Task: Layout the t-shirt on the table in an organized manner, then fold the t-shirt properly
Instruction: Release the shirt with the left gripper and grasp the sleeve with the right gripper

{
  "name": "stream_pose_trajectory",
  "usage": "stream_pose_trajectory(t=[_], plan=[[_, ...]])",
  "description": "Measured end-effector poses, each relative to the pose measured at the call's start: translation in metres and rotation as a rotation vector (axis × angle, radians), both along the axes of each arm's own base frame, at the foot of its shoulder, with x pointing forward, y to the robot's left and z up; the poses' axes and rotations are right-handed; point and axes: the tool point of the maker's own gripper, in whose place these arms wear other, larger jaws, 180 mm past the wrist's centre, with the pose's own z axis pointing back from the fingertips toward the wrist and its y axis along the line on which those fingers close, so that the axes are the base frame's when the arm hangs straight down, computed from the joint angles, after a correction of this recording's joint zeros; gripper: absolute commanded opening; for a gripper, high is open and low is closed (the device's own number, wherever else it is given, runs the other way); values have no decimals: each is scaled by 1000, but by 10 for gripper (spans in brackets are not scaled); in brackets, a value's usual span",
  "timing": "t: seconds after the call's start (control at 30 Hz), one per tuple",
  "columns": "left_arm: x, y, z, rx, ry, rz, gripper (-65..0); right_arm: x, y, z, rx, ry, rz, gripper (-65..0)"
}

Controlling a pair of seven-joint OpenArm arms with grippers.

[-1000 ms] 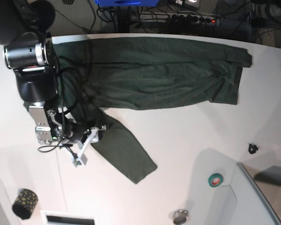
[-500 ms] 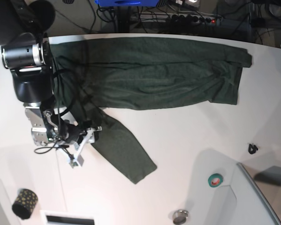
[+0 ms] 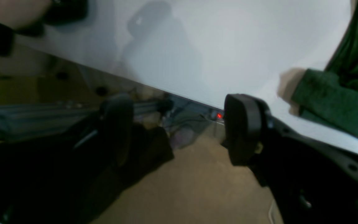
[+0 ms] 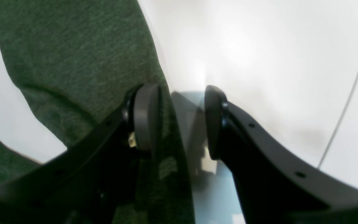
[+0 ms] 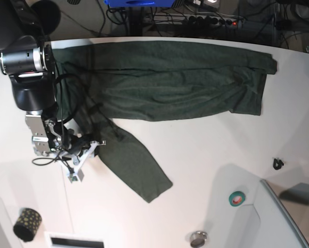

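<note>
Right gripper (image 4: pixel 179 121) | jaws part-open, straddling sleeve edge of t-shirt (image 4: pixel 73 53) | one pad on cloth, other over table (image 4: pixel 259 53)

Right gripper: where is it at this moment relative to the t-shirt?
In the base view the right gripper sits at the left, on the table, at the loose sleeve's edge of the t-shirt.

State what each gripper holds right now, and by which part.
Nothing is held. The right gripper stands open astride the sleeve edge of the t-shirt, not yet clamped. The left gripper is open and empty past the table edge.
</note>
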Motion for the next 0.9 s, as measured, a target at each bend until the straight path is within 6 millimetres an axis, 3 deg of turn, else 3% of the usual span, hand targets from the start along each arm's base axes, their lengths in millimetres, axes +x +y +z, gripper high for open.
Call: stream_pose_trajectory(t=[0.23, 0.4, 0.57, 0.7, 0.73, 0.8, 0.9], plan=[[-6, 1, -10, -28, 19, 18, -211, 1, 6, 16, -23, -13, 43, -233], [-4, 1, -9, -29, 10, 14, -211, 14, 10, 32, -15, -61, 44, -233], [-2, 1, -9, -28, 4, 13, -211, -4, 15, 9, 1, 3, 39, -233], [-2, 1, -9, -29, 5, 12, -211, 0, 13, 2, 29, -22, 10, -233], [-2, 1, -9, -29, 5, 12, -211, 1, 13, 1, 33, -19, 4, -242], [-2, 1, -9, -29, 4, 12, -211, 2, 13, 1, 33, -21, 1, -341], [-2, 1, -9, -29, 4, 12, -211, -1, 12, -1, 33, -15, -2, -621]])
